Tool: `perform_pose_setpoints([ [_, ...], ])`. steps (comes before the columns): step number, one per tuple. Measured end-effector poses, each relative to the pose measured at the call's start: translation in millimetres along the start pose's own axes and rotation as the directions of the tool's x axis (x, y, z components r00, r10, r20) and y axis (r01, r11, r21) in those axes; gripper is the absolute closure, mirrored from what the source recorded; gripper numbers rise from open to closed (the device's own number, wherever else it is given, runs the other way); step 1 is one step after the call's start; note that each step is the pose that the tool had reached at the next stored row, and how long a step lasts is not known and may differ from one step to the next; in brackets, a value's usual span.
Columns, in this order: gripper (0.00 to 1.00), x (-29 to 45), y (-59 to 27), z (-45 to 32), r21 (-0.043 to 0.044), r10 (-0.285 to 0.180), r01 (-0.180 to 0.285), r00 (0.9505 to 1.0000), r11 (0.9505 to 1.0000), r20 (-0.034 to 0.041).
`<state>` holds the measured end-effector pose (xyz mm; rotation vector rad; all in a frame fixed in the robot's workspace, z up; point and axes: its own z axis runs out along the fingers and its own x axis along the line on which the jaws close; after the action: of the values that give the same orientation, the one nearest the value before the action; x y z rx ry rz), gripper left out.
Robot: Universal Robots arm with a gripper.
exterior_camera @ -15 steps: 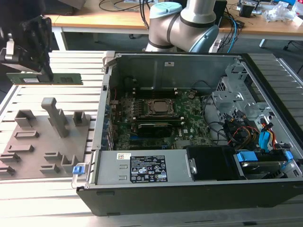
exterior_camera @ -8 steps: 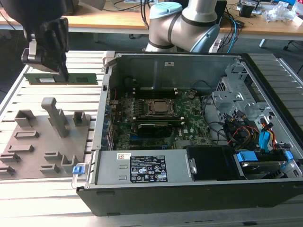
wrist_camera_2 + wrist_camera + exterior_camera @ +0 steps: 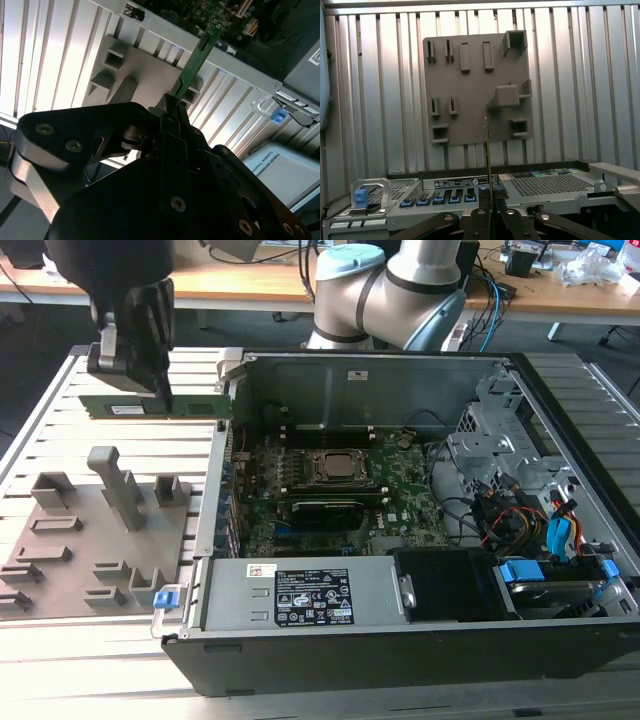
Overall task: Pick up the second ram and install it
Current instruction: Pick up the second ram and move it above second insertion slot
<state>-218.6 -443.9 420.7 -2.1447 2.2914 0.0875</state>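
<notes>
step: pick done, carry phase, I'd say | end effector (image 3: 162,398) clenched on second ram (image 3: 196,407); held level above counter (image 3: 40,410), just outside PC case (image 3: 350,375) | install calls for slot-aligned, gentle seating

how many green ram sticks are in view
1: a thin green circuit-board RAM stick, clamped in the black gripper over the slatted metal table beside the open computer case. Others may be hidden inside.

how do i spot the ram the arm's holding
Start at the open computer case. Past its wall on the exterior view's left, the gripper clamps the second ram. It is a thin green strip, unlike the blocks of the grey tray.
</notes>
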Motion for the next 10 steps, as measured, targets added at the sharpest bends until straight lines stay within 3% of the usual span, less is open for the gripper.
perform_pose_setpoints([
  [7, 0.86, -2.2, -30.6, -1.1, 0.0, 0.0, 0.0, 1.0, 1.0, -0.0001],
  [10, 0.86, -2.7, -38.5, -1.4, -0.0001, 0.0, 0.0, 1.0, 1.0, -0.0003],
])
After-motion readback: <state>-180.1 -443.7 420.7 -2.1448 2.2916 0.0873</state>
